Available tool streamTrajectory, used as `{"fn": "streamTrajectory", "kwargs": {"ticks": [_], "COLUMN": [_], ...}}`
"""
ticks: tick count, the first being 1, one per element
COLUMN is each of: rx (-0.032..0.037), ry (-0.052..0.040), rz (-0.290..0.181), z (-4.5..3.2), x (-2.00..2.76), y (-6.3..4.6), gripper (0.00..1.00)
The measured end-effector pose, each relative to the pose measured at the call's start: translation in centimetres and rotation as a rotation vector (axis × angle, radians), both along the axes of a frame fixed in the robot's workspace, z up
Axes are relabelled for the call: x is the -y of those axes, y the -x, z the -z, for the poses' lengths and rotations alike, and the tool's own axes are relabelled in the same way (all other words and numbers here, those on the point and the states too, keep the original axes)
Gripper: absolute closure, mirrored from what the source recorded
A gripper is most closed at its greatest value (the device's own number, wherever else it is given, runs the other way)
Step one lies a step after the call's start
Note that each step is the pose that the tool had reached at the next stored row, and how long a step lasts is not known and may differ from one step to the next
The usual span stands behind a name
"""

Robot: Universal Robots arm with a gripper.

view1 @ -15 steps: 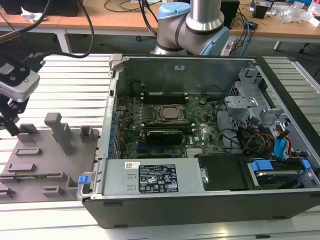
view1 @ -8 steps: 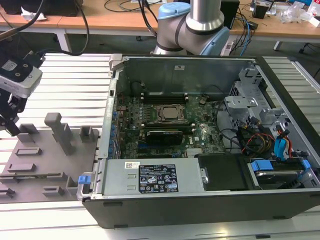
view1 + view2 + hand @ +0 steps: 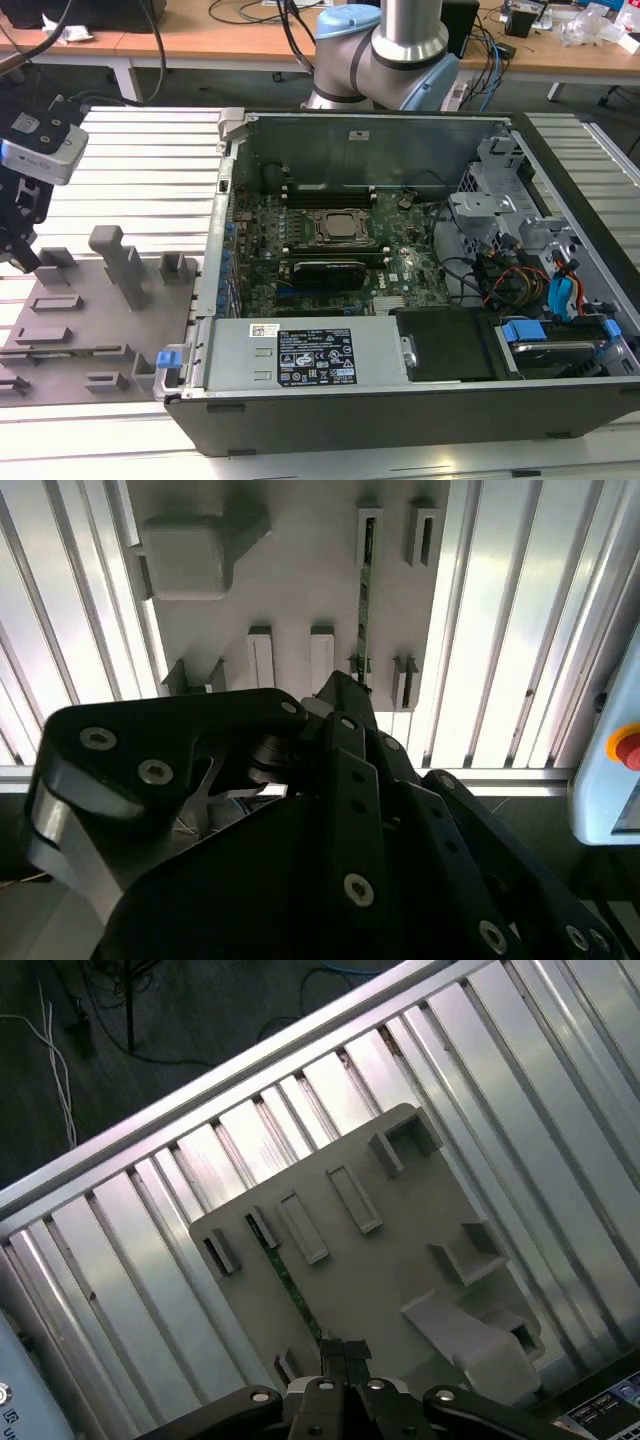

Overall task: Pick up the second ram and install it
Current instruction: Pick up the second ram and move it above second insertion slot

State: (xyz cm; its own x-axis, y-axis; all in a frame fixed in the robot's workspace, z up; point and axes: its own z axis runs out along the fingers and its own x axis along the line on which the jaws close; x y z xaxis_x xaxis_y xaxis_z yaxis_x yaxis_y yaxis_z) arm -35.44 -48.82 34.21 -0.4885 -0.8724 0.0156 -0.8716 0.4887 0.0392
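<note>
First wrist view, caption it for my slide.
Claw above the green RAM stick standing in the grey fixture plate.

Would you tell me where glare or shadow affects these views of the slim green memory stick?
Second wrist view: glare whitens the ribbed metal table beside the slim green memory stick, the black gripper dark; first wrist view: softer, even light.

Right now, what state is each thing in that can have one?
Narrow green ram stick: on edge in slots of the grey holder tray, not installed.
Black pincer: above the stick.
Black computer case: side open, motherboard exposed.
</note>
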Motion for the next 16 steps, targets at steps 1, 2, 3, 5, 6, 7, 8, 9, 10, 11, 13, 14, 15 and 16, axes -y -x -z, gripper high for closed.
{"fn": "streamTrajectory", "kwargs": {"ticks": [1,2,3,5,6,7,8,9,10,11,13,14,15,16], "rx": [0.0,0.0,0.0,0.0,0.0,0.0001,0.0,0.0,0.0,0.0,0.0,0.0,0.0,0.0], "ry": [0.0,0.0,0.0,0.0,0.0,0.0,0.0,0.0,0.0,0.0,0.0001,0.0,0.0,0.0], "rz": [-0.018,-0.032,-0.047,-0.062,-0.079,-0.093,-0.11,-0.123,-0.133,-0.153,-0.18,-0.194,-0.205,-0.214], "z": [0.0,0.0,0.0,0.0,0.0,0.0,0.0,0.0,0.0,0.0,0.0,0.0,0.0,0.0], "x": [0.0,0.0,0.0,0.0,0.0,0.0,0.0,0.0,0.0,0.0,0.0,0.0,0.0,0.0], "y": [0.0,0.0,0.0,0.0,0.0,0.0,0.0,0.0,0.0,0.0,0.0,0.0,0.0,0.0], "gripper": [0.89,0.89,0.89,0.89,0.89,0.89,0.89,0.89,0.89,0.89,0.89,0.89,0.89,0.89]}}
